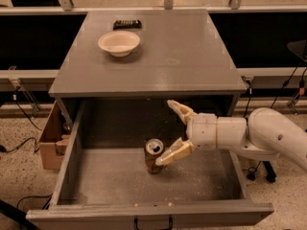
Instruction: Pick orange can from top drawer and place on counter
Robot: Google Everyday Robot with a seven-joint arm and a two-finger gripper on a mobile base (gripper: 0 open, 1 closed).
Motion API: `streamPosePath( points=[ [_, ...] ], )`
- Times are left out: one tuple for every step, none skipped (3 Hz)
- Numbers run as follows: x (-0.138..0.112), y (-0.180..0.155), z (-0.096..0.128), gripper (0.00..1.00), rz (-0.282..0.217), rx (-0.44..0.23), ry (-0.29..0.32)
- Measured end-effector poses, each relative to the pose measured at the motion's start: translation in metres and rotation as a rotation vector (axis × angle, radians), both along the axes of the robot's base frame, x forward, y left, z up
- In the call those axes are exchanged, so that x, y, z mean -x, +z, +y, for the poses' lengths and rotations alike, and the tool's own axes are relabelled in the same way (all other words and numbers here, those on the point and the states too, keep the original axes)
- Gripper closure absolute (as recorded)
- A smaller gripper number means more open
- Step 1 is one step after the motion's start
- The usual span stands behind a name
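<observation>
The two fingers [173, 153] of the gripper [164, 132] are wide apart. The lower finger points down to the left and its tip is at the right side of the orange can [153, 153]; whether it touches the can is not possible to tell. The upper finger points up to the left, under the front edge of the counter [168, 56], and is apart from the can. The can stands upright on the speckled floor of the top drawer [110, 183], near the middle. The drawer is pulled out, with a small dark handle [152, 223] on its front panel. The white arm [268, 135] reaches in from the right. On the counter are a cream bowl [119, 43] and, behind it, a flat dark object [127, 24]. A cardboard box [49, 138] stands on the ground at the left of the cabinet.
</observation>
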State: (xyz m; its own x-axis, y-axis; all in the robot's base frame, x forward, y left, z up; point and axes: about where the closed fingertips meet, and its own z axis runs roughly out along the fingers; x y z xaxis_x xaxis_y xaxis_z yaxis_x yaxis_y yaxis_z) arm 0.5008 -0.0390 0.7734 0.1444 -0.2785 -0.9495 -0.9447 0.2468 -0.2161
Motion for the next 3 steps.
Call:
streamPosePath(
  points=[
    [0.000, 0.004, 0.000, 0.00, -0.008, 0.012, -0.001],
    [-0.002, -0.017, 0.009, 0.00, 0.015, 0.007, -0.001],
    [-0.002, -0.051, 0.018, 0.00, 0.045, -0.010, -0.003]
  ],
)
